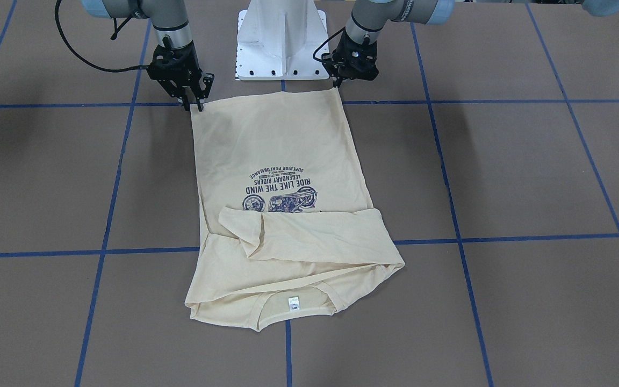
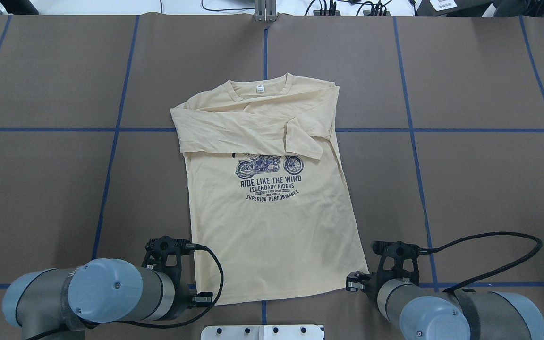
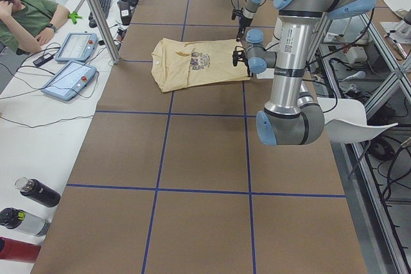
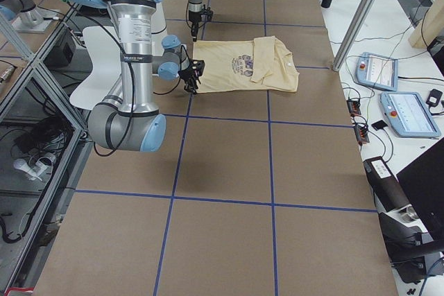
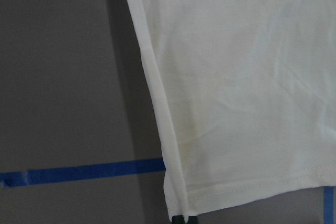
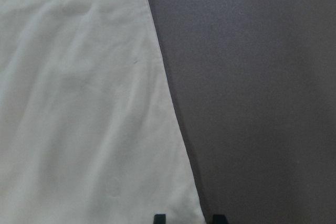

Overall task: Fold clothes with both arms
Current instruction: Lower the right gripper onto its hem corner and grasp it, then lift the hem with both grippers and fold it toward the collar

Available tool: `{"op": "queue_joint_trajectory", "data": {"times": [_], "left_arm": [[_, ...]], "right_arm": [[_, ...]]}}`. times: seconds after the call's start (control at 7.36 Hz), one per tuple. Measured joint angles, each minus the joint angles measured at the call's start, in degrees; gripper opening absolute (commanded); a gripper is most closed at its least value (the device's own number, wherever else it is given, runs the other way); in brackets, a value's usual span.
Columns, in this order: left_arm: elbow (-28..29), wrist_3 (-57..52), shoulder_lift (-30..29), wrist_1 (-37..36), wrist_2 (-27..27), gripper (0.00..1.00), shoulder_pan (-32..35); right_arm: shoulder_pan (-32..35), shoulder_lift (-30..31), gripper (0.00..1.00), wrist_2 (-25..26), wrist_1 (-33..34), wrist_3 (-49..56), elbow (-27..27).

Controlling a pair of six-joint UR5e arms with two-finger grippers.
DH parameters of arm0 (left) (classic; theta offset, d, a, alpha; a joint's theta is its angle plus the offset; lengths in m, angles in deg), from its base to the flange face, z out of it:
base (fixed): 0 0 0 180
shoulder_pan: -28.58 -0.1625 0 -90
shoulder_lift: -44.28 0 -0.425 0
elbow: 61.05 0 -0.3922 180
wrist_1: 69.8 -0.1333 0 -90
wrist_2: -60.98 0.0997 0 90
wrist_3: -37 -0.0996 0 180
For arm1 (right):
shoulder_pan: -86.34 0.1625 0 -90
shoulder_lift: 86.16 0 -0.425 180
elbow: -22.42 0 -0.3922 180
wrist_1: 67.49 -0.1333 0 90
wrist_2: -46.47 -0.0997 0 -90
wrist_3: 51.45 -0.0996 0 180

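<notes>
The T-shirt [image 2: 272,226] lies print up in the middle of the overhead frame, collar toward the top and sleeves folded across the chest. My right gripper [image 1: 193,104] sits at its lower-right hem corner, fingers spread astride the side edge. My left gripper [image 1: 337,81] is at the lower-left corner, pinching it

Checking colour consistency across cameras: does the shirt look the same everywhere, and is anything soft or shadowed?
Overhead exterior: T-shirt cream-yellow, print sharp and legible. Left wrist-mounted and right wrist-mounted: same fabric washed out, nearly white, slightly soft. Exterior front-facing: soft shadows darken the table either side of it; no glare.
</notes>
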State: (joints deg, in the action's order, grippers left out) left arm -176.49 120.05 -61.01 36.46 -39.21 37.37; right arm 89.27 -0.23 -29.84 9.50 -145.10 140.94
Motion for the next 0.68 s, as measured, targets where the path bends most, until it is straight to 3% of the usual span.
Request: {"op": "queue_joint_trajectory", "data": {"times": [0.41,0.68], "left_arm": [[-0.9,0.0,0.1,-0.1,0.1,0.00,0.1],[-2.9,0.0,0.3,-0.5,-0.4,0.00,0.3]], "right_arm": [[0.0,-0.1,0.00,0.1,0.0,-1.3,0.3],[0.4,0.0,0.00,-0.4,0.5,-1.9,3.4]]}}
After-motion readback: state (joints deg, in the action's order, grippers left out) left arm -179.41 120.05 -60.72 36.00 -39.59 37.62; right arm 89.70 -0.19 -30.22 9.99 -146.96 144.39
